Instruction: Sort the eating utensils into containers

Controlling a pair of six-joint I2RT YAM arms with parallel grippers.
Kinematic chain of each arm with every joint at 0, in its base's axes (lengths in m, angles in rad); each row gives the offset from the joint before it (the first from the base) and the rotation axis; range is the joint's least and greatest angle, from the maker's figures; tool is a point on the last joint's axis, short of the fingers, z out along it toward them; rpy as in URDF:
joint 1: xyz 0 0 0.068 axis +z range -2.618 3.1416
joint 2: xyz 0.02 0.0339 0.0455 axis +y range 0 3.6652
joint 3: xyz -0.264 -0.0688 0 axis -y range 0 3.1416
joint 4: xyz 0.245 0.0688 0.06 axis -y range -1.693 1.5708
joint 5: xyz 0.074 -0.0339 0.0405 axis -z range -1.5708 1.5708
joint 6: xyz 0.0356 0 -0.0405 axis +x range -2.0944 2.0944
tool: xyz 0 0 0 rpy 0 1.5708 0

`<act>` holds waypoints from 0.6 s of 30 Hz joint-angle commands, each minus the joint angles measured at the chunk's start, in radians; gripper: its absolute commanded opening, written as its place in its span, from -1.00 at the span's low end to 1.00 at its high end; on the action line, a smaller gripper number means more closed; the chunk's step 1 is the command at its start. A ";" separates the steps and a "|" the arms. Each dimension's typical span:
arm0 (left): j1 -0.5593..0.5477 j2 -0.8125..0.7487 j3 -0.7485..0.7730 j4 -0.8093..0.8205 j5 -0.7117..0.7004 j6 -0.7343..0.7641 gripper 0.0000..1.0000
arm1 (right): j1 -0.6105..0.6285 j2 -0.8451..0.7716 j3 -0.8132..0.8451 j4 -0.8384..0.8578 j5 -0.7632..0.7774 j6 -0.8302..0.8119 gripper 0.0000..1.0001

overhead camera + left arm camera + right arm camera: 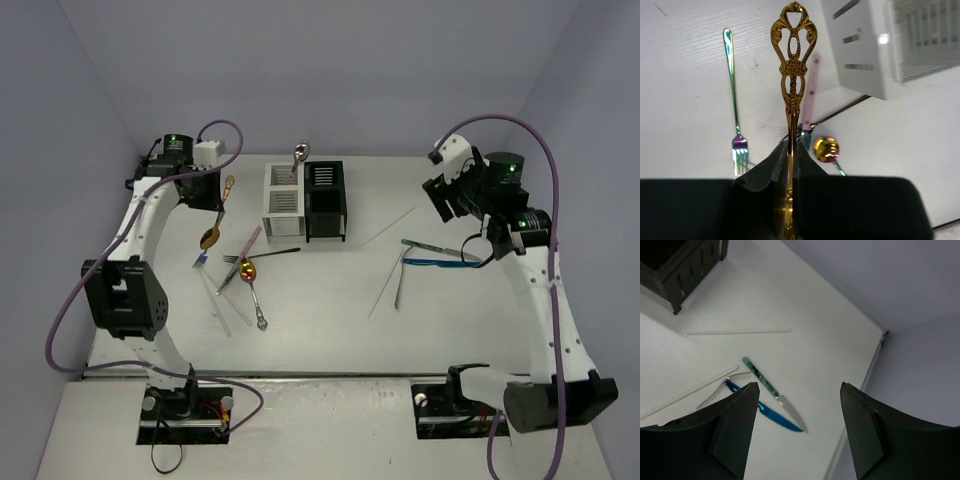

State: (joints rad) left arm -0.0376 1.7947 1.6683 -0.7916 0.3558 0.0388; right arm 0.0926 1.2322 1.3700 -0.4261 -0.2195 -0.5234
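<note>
My left gripper (218, 210) is shut on a gold spoon (211, 236) and holds it left of the white caddy (283, 196). In the left wrist view its ornate handle (794, 60) sticks out between my fingertips (790, 150). The black caddy (325, 200) is joined to the white one, which holds a silver spoon (299, 153). My right gripper (450, 200) is open and empty above a teal-handled knife (771, 390) and a blue knife (775, 417).
Below the left gripper lie an iridescent fork (735, 100), a pink knife (810, 95) and a rainbow spoon (826, 149). Clear sticks (226, 312) lie nearer the front. At the right are thin sticks (740, 331) and a silver utensil (399, 283). The table's right edge is close.
</note>
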 commanded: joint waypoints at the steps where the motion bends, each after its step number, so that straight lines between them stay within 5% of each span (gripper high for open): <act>1: -0.010 -0.165 0.001 -0.090 0.086 -0.113 -1.00 | 0.078 -0.157 -0.026 0.072 -0.140 -0.344 0.27; 6: -0.054 -0.244 -0.091 -0.100 0.092 -0.229 -1.00 | 0.300 -0.227 -0.091 0.079 -0.118 -0.582 0.07; 13: -0.090 -0.248 -0.130 -0.120 0.299 -0.336 -1.00 | 0.699 -0.140 -0.147 0.216 0.022 -0.775 -0.26; 18: -0.146 -0.247 -0.150 -0.147 0.357 -0.361 -1.00 | 0.896 -0.046 -0.197 0.306 -0.017 -0.972 -0.32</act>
State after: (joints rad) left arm -0.1471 1.5807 1.5082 -0.9246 0.6138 -0.2594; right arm 0.8867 1.1324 1.1781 -0.2581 -0.2339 -1.2983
